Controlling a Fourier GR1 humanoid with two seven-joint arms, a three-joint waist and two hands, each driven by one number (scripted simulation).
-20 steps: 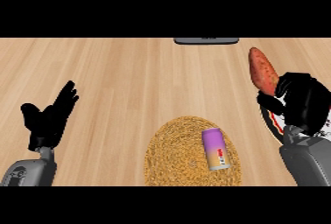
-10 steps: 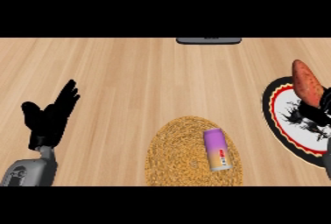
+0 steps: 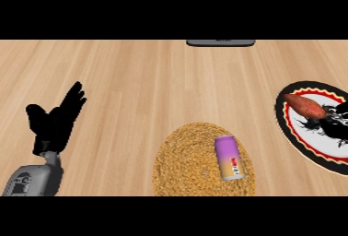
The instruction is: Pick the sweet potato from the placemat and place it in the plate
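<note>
On the plate (image 3: 299,143) at the tabletop's (image 3: 149,83) right edge lies the sweet potato (image 3: 305,106), the right hand (image 3: 334,123) just beside it; whether its fingers touch it I cannot tell. Left of the plate, a woven placemat (image 3: 187,161) carries a purple can (image 3: 229,157). Farther left, the left hand (image 3: 58,120) rests, fingers straight.

Black-rimmed round plate (image 3: 296,97) cut off by the right edge. Black right hand (image 3: 334,123) mostly out of view, fingers indistinguishable. Dark grey object (image 3: 220,42) clipped at top.
</note>
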